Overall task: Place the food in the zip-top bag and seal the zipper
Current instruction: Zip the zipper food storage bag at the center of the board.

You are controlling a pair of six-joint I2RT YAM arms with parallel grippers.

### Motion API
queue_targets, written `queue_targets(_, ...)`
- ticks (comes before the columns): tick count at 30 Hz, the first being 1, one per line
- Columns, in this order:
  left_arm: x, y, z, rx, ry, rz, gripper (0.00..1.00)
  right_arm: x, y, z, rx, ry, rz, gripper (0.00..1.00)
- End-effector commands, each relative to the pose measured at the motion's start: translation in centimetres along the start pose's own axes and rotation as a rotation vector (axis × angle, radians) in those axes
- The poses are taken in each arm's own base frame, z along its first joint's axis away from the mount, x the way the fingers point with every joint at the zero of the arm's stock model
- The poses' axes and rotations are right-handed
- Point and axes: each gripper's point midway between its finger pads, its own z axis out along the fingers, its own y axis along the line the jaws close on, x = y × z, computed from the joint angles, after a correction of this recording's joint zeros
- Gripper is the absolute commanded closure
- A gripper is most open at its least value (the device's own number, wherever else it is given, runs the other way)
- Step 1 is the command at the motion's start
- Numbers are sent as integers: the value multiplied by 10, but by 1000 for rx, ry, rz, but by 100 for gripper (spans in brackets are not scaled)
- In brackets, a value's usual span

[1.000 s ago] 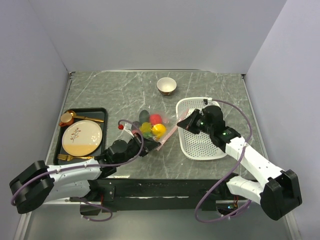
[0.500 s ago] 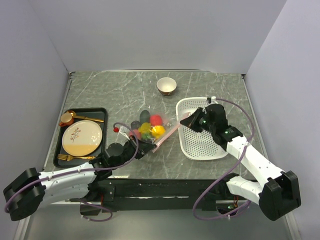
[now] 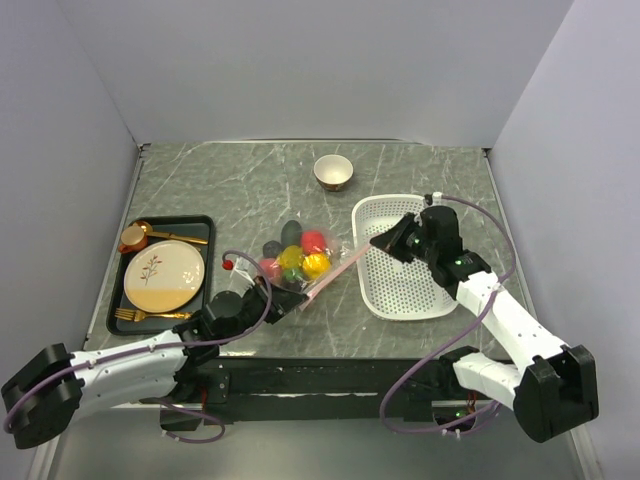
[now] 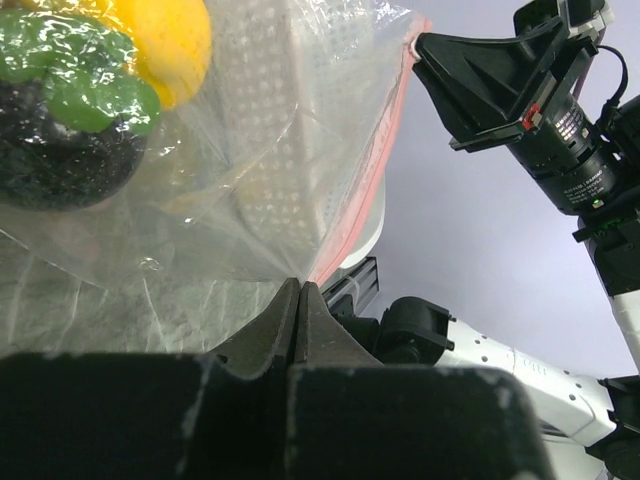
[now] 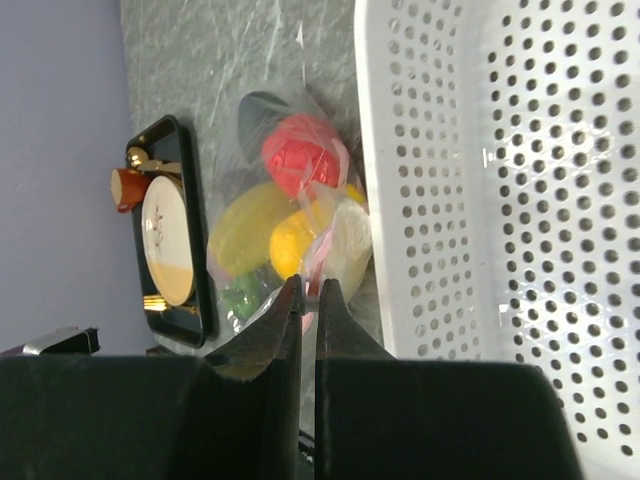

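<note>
Food (image 3: 303,262) in red, yellow, green and dark pieces sits bunched inside the clear bag (image 3: 285,270) at the middle of the table (image 3: 230,180), seen from above. The pink zipper (image 3: 335,272) runs as a straight line from the left gripper (image 3: 288,299) up to the right gripper (image 3: 378,241), which hangs over the near-left edge of the white basket (image 3: 415,295). A bowl (image 3: 333,171) stands farther back. A black tray (image 3: 165,219) at the left carries a plate (image 3: 165,273).

From the left wrist, the left gripper (image 4: 299,290) has its jaws pressed together on the lower end of the zipper (image 4: 368,180), right at the corner of the bag (image 4: 200,230). A yellow piece (image 4: 160,40), a green one (image 4: 80,90) and a dark one (image 4: 50,160) hang in the plastic at upper left. The strip climbs to the tip of the right gripper (image 4: 420,42).

From the right wrist, the right gripper (image 5: 309,290) has its jaws nearly together, clamped on the thin pink zipper (image 5: 316,268). Beyond it, the bag (image 5: 250,110) lies just beside the basket (image 5: 480,200), with a red piece (image 5: 300,150) and yellow ones (image 5: 250,235) showing through. The tray (image 5: 203,300) and plate (image 5: 165,240) lie farther off.
</note>
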Motion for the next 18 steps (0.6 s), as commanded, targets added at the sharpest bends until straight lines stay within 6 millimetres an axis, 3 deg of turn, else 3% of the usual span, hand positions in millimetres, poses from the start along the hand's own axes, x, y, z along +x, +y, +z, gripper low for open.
queue_targets(1, -1, 12, -4, -37, -17, -2, 99, -51, 17, -11, -16, -175, -42, 95)
queue_targets(18, 2, 22, -4, -57, -10, -7, 99, -58, 8, -8, -4, -183, -38, 94)
